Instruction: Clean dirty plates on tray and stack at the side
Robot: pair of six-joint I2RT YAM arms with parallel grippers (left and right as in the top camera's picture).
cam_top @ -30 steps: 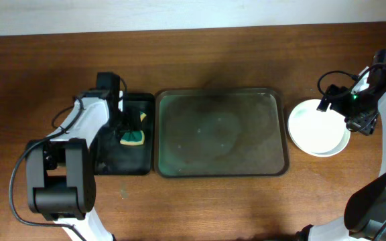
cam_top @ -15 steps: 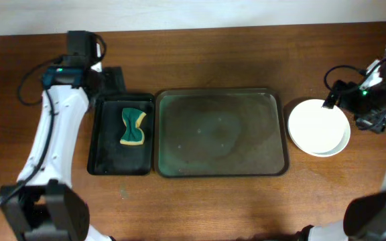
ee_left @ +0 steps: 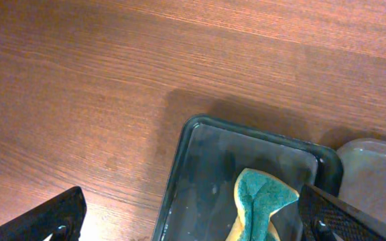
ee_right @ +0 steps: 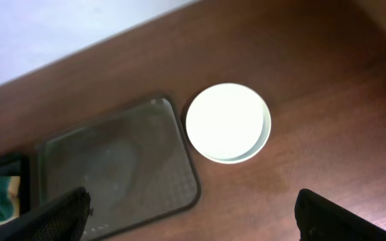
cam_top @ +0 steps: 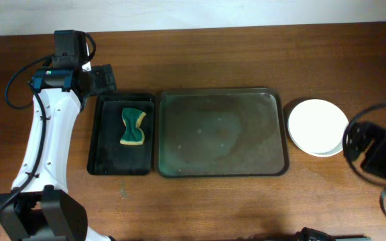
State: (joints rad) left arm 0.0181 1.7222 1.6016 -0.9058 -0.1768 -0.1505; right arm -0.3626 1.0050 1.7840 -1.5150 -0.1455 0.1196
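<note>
The large olive-grey tray (cam_top: 221,132) lies in the middle of the table with no plates on it; it also shows in the right wrist view (ee_right: 112,167). A stack of plain white plates (cam_top: 317,126) sits on the table just right of it, with no green smear on the top one (ee_right: 228,122). My left gripper (cam_top: 102,79) is open and empty above the far edge of the small black tray (ee_left: 200,174). My right gripper (ee_right: 193,201) is open and empty, high above the table, with the arm (cam_top: 380,155) at the front right, apart from the plates.
The small black tray (cam_top: 121,135) lies left of the large tray and holds a green-and-yellow sponge (cam_top: 133,126), which also shows in the left wrist view (ee_left: 260,204). Bare wooden table surrounds both trays. A pale wall runs along the far edge.
My right arm has pulled away from the plate stack toward the front right of the table. My left arm has shifted slightly left and back near the black tray's far corner.
</note>
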